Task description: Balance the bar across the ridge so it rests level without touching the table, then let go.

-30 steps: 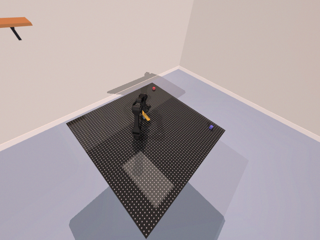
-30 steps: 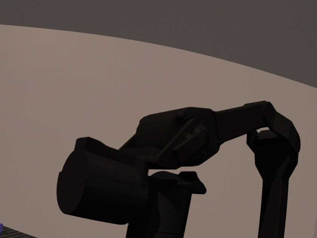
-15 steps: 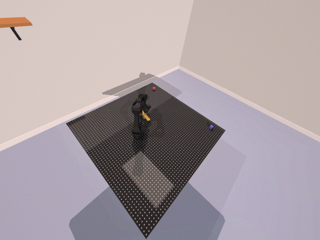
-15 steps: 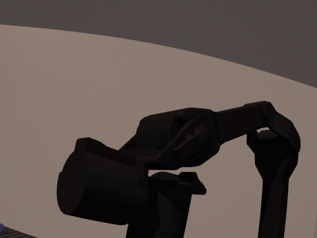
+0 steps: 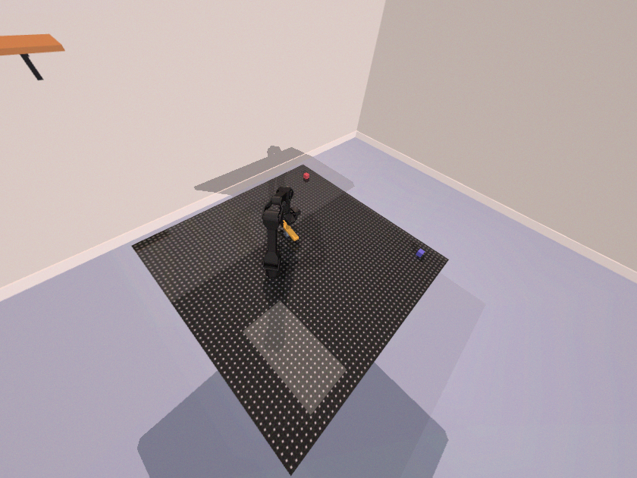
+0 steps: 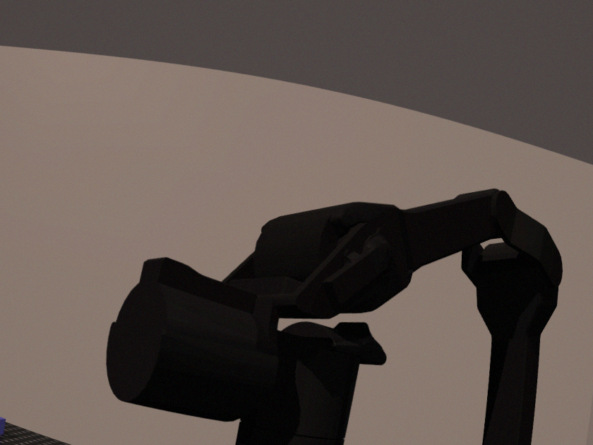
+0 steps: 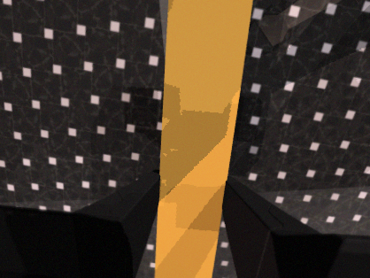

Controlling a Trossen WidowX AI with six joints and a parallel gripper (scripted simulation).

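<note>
The orange-yellow bar (image 5: 291, 231) (image 7: 205, 53) runs lengthwise through the wrist view, up between the fingers. My gripper (image 7: 191, 180) is shut on the bar, one black fingertip against each long side. In the top view the arm hides the fingers and part of the bar. A small grey piece (image 5: 286, 234), perhaps the ridge, shows beside the bar. A thin grey sliver (image 7: 164, 18) also shows at its upper left edge in the wrist view. The ridge is mostly hidden, and I cannot tell whether the bar touches it or is level.
The dark dotted table top (image 5: 359, 287) lies under the arm (image 5: 271, 241) (image 6: 450, 229). A red cube (image 5: 305, 175) lies near the far corner. A blue cube (image 5: 420, 253) lies near the right corner. A pale translucent rectangle (image 5: 309, 365) shows toward the near corner.
</note>
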